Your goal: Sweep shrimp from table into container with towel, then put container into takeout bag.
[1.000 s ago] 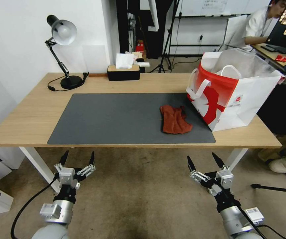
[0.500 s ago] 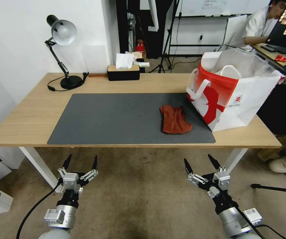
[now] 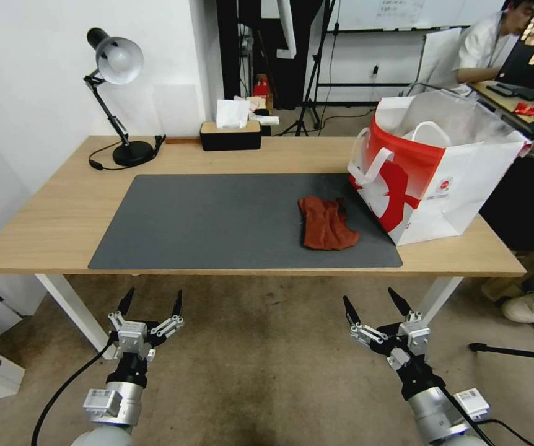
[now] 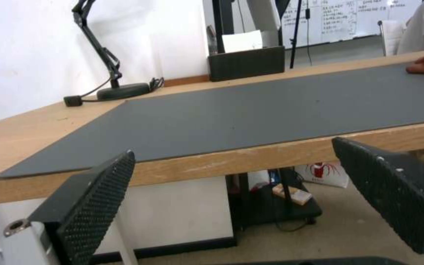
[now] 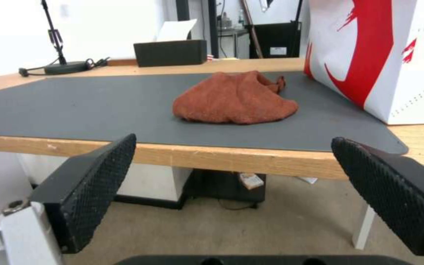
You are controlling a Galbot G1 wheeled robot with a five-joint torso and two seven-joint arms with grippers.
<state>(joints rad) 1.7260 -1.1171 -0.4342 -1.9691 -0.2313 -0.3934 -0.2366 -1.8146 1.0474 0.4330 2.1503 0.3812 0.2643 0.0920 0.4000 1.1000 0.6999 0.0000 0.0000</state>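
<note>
- Long light-wood desk (image 3: 50,217) with white legs: its front edge runs ahead of both hands. Both arms hang over the carpet in front of it, which reads as a parked pose clear of the work surface.
- Large dark grey rectangular mat (image 3: 217,217) on the desk: spans the stretch ahead of both hands; bare in front of the left hand.
- Large boxy white paper takeout bag (image 3: 459,179) with red print and white loop handles: stands upright and open-mouthed, ahead of the right hand and slightly outboard of it, one corner resting on the mat. Judged: left open so a bowl could be lowered in. Its contents are hidden, so I cannot tell whether the container sits inside.
- Small rust-red soft towel (image 3: 326,224): lies crumpled on the mat, almost straight ahead of the right hand, just beside the bag's base and not held. Judged: laid down loose within the right arm's reach.
- Left hand (image 3: 150,300): black textured fingers spread apart, holding nothing, pointing at the desk edge.
- Right hand (image 3: 371,303): fingers likewise spread apart and empty, aimed toward the towel.
- No shellfish and no white bowl on the mat; judged: sweeping finished or not laid out, cannot tell which.
</note>
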